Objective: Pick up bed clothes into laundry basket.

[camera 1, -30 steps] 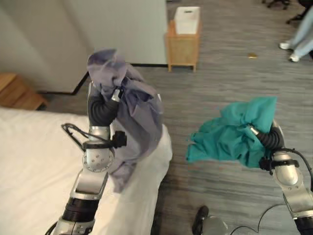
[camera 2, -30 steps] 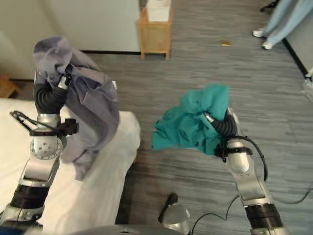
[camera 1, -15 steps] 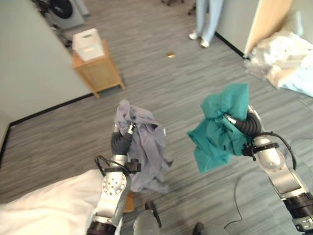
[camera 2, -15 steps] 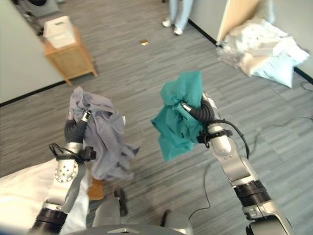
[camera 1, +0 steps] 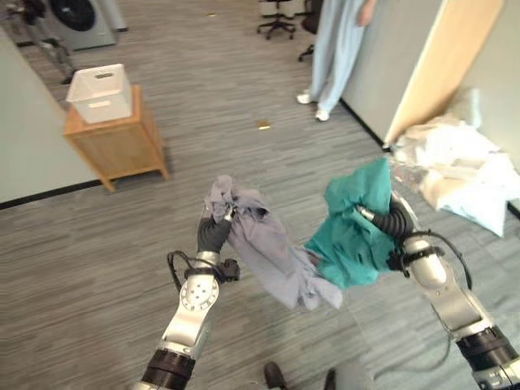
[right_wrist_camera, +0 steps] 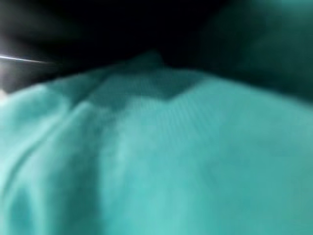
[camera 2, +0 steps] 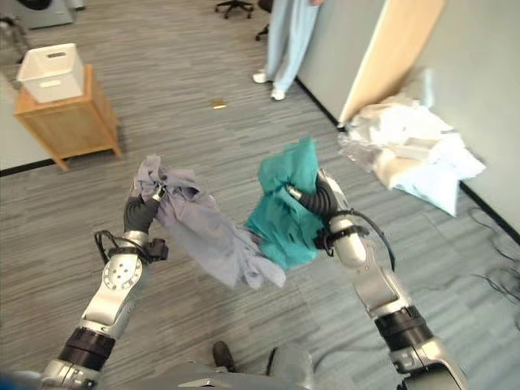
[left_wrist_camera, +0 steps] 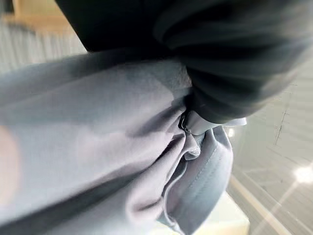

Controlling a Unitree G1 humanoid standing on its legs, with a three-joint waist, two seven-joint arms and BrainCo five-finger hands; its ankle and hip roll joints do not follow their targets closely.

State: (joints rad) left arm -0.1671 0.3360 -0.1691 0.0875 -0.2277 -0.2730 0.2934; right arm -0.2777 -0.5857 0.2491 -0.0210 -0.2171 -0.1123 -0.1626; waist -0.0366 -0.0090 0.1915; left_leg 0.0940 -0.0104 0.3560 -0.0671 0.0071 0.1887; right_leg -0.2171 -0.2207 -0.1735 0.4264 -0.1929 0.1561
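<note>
Carrying step I'd say: left hand (camera 1: 214, 234) clenched on the crumpled grey cloth garment (camera 1: 272, 253), teal cloth garment (camera 1: 354, 229) beside it draped over the right hand (camera 2: 313, 197) (grip hidden, can't tell); next, find the laundry basket.

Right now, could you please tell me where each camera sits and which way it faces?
Left eye view: head, looking down at grey wood-look floor; both arms, left hand under crumpled grey garment.
Right eye view: same scene, shared; right hand under teal cloth, wooden side table.
Left wrist view: close on the grey garment.
Right wrist view: close on the teal cloth.
</note>
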